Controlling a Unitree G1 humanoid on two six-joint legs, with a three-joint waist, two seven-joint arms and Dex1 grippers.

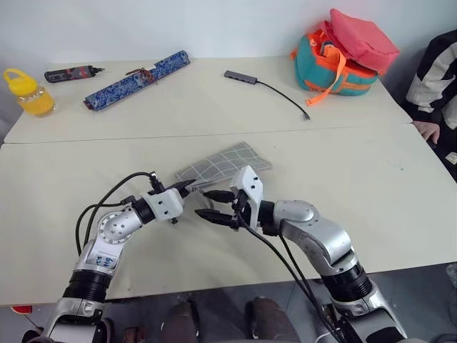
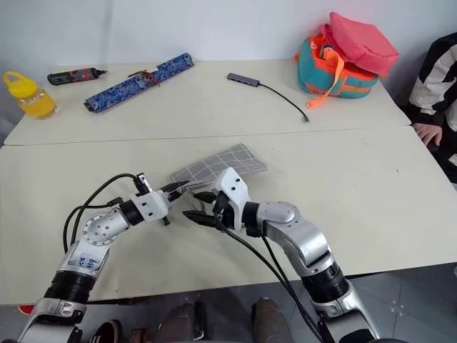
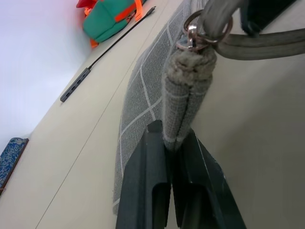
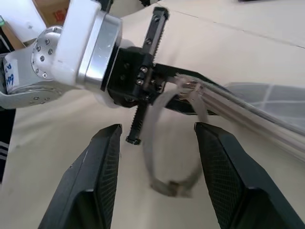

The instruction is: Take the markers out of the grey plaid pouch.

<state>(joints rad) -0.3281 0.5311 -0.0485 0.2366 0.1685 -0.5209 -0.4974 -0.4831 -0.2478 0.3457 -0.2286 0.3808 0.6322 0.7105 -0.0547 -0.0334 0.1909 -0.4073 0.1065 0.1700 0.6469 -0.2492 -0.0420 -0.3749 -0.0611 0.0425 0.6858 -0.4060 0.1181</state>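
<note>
From the head camera you see the grey plaid pouch (image 1: 225, 163) lying on the cream table (image 1: 357, 186), its near corner lifted off the surface and pinched in your left gripper (image 1: 187, 187). Your right gripper (image 1: 214, 205) sits just beside that corner, pointing across toward the left one, its two black fingers spread apart and gripping nothing. Well beyond both tools lie a blue patterned roll (image 1: 136, 80), a yellow bottle (image 1: 28, 93), a grey USB hub with its cable (image 1: 243, 77) and a teal-and-orange bag (image 1: 343, 57). A person's hand (image 1: 428, 130) rests at the table's far right edge.

In your left wrist view the fingers (image 3: 147, 186) are clamped shut on the pouch's thick seam edge, with the small metal ring (image 3: 193, 36) and a grey wrist strap (image 3: 257, 40) just past the fingertips.

In your right wrist view the open fingers (image 4: 95, 176) point at the left gripper, and the strap loop hangs in the gap between them, touching neither as far as you can tell. You cannot make out any markers.
</note>
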